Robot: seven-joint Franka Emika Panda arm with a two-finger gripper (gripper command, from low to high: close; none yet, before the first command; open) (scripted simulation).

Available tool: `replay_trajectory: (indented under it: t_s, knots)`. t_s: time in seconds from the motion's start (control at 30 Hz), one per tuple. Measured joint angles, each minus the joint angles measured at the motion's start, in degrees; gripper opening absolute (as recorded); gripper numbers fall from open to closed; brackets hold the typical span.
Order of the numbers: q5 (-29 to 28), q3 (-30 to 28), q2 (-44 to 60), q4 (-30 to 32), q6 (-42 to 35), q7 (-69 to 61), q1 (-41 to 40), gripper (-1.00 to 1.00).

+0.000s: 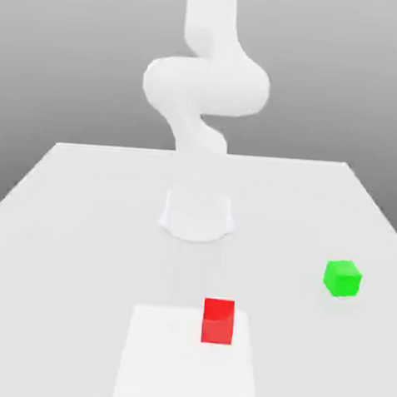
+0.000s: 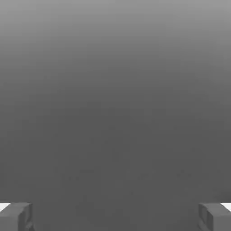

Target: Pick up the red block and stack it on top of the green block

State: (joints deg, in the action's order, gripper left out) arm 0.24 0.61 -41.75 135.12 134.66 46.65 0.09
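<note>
Counter (image 1: 83,227), pale and flat, spans the exterior view from edge to edge, with a lighter square patch (image 1: 148,365) near its front edge. Toward the middle of that view the white arm (image 1: 205,85) rises from a round base (image 1: 197,214) set well back on the counter, its links curling upward and out past the picture's upper edge. In front of the base, on the far edge of the light patch, sits the red block (image 1: 218,321), resting flat on the counter with nothing touching it. Farther to the exterior view's right, and a little farther back, the green block (image 1: 342,278) stands alone on the counter, turned slightly so that a corner faces the camera. Both blocks lie well apart from each other and from the arm's base. In the hand view the claw (image 2: 115,219) is released: its two grey fingertips (image 2: 16,216) stand at opposite edges, spread wide, with only plain grey background between them and nothing held.
</note>
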Motion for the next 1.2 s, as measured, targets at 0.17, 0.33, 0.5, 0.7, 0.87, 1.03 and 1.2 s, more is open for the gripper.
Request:
replay_trajectory:
  t_s: [0.17,0.33,0.5,0.7,0.87,1.03,1.2]
  knots:
    - [0.49,1.49,9.91,7.67,6.80,1.99,0.28,0.00]
    - [0.83,2.99,19.79,15.25,13.55,4.06,0.61,0.00]
    - [0.92,4.49,30.81,23.38,20.98,6.54,1.11,0.00]
    - [-1.57,4.59,45.08,27.74,31.70,10.03,1.60,0.00]
    - [-4.16,1.84,53.14,26.71,38.56,11.95,3.77,-1.00]
    - [-4.58,1.54,54.03,26.58,39.35,12.29,3.97,-1.00]
    - [-1.80,3.29,46.54,27.67,32.94,10.27,2.96,-1.00]
